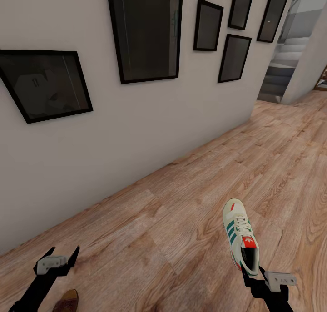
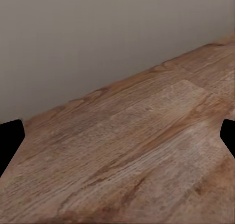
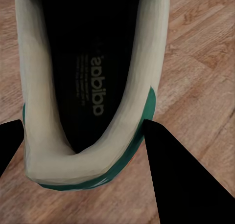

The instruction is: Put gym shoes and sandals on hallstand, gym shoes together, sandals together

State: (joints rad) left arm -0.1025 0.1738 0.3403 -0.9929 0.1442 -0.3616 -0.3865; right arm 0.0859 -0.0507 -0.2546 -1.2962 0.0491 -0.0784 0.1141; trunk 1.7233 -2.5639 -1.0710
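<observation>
One gym shoe (image 1: 238,230), cream with green stripes and a red-orange tongue label, is held by its heel with the toe pointing away over the corridor floor (image 1: 172,203). My right gripper (image 1: 251,270) is shut on that heel. In the right wrist view the shoe's dark insole and heel rim (image 3: 88,87) lie between the two black fingers of the right gripper (image 3: 81,126). My left gripper (image 1: 64,250) hangs open and empty at the lower left, with bare planks between the fingers of the left gripper (image 2: 121,126). The sandals and the hallstand are out of view.
A pale wall (image 1: 136,135) with several black picture frames (image 1: 145,30) runs along the left, close beyond the left gripper. Wood floor stretches ahead and right toward an opening with stairs (image 1: 286,62). A small tan-brown shape (image 1: 68,300) lies at the bottom edge; I cannot tell what it is.
</observation>
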